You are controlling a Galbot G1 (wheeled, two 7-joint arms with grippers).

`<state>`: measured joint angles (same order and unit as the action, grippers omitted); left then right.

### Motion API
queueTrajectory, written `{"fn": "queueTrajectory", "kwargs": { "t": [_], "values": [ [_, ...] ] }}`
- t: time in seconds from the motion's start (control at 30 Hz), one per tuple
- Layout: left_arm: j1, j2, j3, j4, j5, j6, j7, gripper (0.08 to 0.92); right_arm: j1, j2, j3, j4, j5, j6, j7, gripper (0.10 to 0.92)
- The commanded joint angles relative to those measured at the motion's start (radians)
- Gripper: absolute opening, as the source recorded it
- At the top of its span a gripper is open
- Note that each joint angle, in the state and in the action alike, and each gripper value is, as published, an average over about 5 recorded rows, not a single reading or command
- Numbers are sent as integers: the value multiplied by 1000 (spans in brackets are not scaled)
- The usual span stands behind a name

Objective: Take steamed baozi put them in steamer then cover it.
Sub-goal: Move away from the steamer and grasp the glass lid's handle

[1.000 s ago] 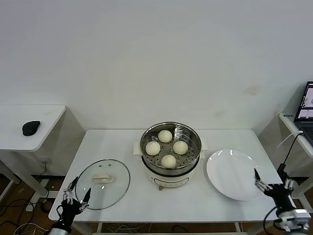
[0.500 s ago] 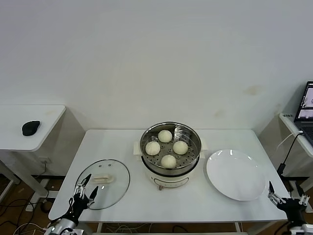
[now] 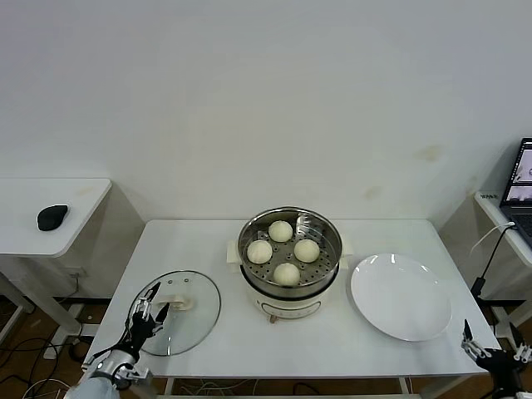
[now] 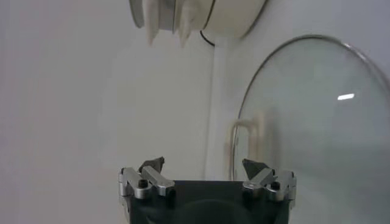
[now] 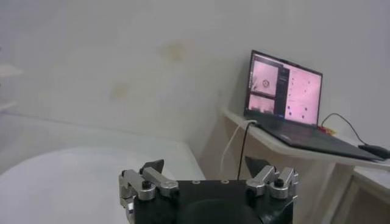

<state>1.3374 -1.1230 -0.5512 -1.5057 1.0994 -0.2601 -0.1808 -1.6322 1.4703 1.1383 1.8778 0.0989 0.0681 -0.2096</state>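
Several cream-white baozi (image 3: 283,250) lie in the shiny steel steamer (image 3: 328,264) on its cream pot base at the table's middle. The clear glass cover (image 3: 199,313) with its cream handle (image 3: 174,302) lies flat on the table's front left; it also shows in the left wrist view (image 4: 317,122), where the handle (image 4: 247,137) is just ahead of the fingers. My left gripper (image 3: 149,309) is open over the cover's near left edge, short of the handle. My right gripper (image 3: 490,347) is open and empty, low off the table's front right corner.
A flat white plate (image 3: 401,296) lies right of the steamer. A side table with a black mouse (image 3: 52,217) stands at the left. A laptop (image 3: 522,187) sits on a desk at the right, with cables hanging near the table's right edge.
My left gripper has come down and moved forward over the cover's near edge toward its handle. My right gripper has dropped back and down, away from the plate.
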Motion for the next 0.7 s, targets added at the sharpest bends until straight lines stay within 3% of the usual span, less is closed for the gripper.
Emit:
{"fn": "queueTrajectory", "kwargs": {
  "t": [0.03,0.47,0.57,0.7],
  "values": [
    [-103,3,29,76,16,3,5,823,-5,9,2,-5,-21,3,2,823],
    [-148,-10,59,135,11,11,8,822,-6,14,-9,-15,-49,11,0,823],
    [-149,-10,61,144,10,10,9,790,-6,16,-12,-17,-52,13,0,823],
    [-147,-11,62,149,9,9,8,679,-6,18,-17,-18,-56,14,-1,823]
  ]
}}
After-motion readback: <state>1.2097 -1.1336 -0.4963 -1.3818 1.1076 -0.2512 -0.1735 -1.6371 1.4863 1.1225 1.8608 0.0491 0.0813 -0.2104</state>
